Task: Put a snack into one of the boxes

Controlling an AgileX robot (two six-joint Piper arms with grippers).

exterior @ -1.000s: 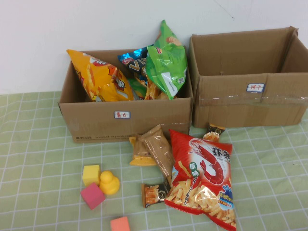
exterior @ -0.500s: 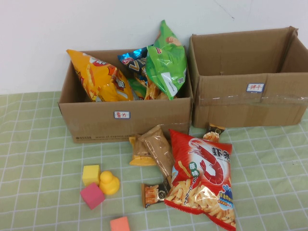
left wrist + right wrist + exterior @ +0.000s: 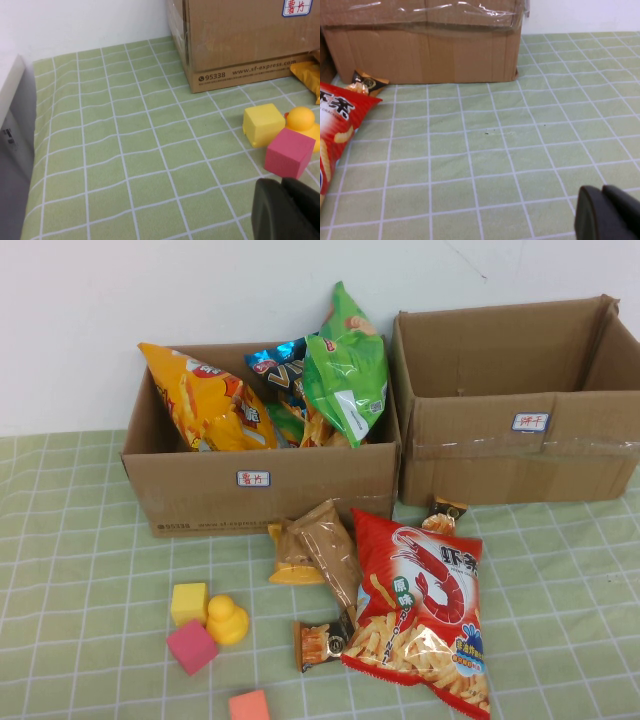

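Observation:
A red shrimp-chip bag (image 3: 425,612) lies on the green checked cloth in front of the two boxes; it also shows in the right wrist view (image 3: 335,130). A brown snack bag (image 3: 325,545), a small orange pack (image 3: 322,642) and a small dark pack (image 3: 446,515) lie beside it. The left cardboard box (image 3: 260,490) holds yellow, blue and green chip bags. The right cardboard box (image 3: 520,445) looks empty. Neither arm shows in the high view. My left gripper (image 3: 282,187) is shut and empty near the pink cube. My right gripper (image 3: 603,192) is shut and empty over bare cloth.
A yellow cube (image 3: 189,602), a yellow duck (image 3: 227,621), a pink cube (image 3: 192,646) and an orange cube (image 3: 249,706) sit at the front left. The white wall stands behind the boxes. A grey edge (image 3: 12,150) borders the cloth in the left wrist view.

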